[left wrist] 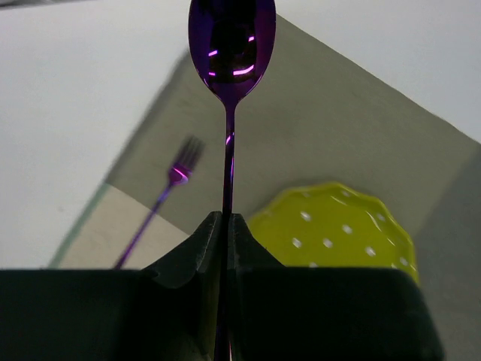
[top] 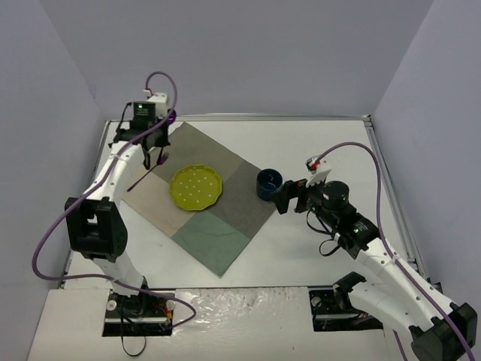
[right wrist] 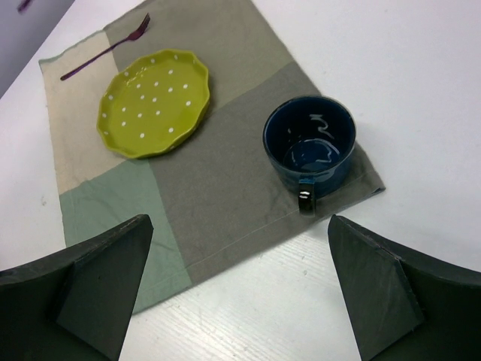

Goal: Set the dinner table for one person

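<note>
My left gripper [top: 159, 135] is shut on a purple spoon [top: 171, 115] and holds it above the far left corner of the patchwork cloth [top: 214, 226]. In the left wrist view the spoon [left wrist: 231, 45] sticks out past the closed fingers [left wrist: 207, 241]. A purple fork [top: 143, 179] lies on the cloth left of a yellow-green dotted plate [top: 196, 186]. A dark blue cup [top: 268, 183] stands at the cloth's right corner. My right gripper [top: 289, 197] is open and empty, just right of the cup [right wrist: 310, 143]. The cloth, fork, plate and cup rest on the white dinner table [top: 316, 143].
Grey walls enclose the table on three sides. A thin metal rim [top: 383, 173] runs along the table's right edge. Purple cables loop off both arms. The fork [right wrist: 113, 47] and plate [right wrist: 154, 101] also show in the right wrist view.
</note>
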You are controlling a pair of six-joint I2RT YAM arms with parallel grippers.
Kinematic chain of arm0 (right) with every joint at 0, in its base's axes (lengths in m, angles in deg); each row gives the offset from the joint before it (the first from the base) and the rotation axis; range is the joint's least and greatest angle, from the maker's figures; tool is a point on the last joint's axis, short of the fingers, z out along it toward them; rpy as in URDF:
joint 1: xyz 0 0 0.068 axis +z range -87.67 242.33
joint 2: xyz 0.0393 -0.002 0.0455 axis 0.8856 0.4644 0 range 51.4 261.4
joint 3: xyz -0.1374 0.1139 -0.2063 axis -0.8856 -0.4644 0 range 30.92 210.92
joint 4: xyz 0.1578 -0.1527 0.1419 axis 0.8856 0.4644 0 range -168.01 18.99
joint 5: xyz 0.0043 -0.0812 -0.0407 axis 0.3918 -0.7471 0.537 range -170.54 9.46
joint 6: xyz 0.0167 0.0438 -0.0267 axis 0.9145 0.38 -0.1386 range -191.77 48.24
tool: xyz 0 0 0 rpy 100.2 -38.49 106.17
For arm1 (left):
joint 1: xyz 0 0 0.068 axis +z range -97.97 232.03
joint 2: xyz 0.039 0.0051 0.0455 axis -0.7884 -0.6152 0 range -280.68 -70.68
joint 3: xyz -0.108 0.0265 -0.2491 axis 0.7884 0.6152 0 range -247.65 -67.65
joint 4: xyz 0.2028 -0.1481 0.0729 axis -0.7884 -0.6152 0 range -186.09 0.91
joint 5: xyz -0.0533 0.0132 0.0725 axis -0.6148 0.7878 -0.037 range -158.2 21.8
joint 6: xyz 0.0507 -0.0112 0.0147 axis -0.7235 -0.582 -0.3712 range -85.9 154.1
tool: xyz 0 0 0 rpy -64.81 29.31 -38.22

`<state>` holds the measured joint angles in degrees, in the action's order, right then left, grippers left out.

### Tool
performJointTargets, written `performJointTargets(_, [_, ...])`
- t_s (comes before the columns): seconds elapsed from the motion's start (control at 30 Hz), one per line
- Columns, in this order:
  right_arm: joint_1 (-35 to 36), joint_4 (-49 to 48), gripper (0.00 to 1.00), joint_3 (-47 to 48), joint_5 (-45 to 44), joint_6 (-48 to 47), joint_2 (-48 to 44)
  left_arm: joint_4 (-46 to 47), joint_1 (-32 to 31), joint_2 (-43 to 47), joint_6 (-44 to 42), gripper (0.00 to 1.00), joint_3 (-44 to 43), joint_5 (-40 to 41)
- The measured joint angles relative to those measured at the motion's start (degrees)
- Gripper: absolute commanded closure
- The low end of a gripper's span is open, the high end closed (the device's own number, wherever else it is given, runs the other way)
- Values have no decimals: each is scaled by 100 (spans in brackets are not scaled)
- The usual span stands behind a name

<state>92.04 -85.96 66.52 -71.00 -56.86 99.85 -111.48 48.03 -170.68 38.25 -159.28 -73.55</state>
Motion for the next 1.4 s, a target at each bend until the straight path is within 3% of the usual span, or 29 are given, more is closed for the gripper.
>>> performJointTargets(0.33, [0, 555, 0, 467, -805, -298, -845, -25, -2248, 1566, 813, 100, 1860, 552])
performJointTargets(0.63, [0, 782, 0, 548, -1054, -394, -1016, 542, -3932, 1844, 1777, 100, 3316, 1057])
performJointTargets(0.93, [0, 906, 0, 583, -1084, -453, -952, 1100, -4430, 1679, 2074, 100, 3868, 1334])
performJointTargets(1.4, [0, 908, 0, 583, -1084, -456, -787, 1500, -4961, 1178, 2203, 100, 3991, 1582])
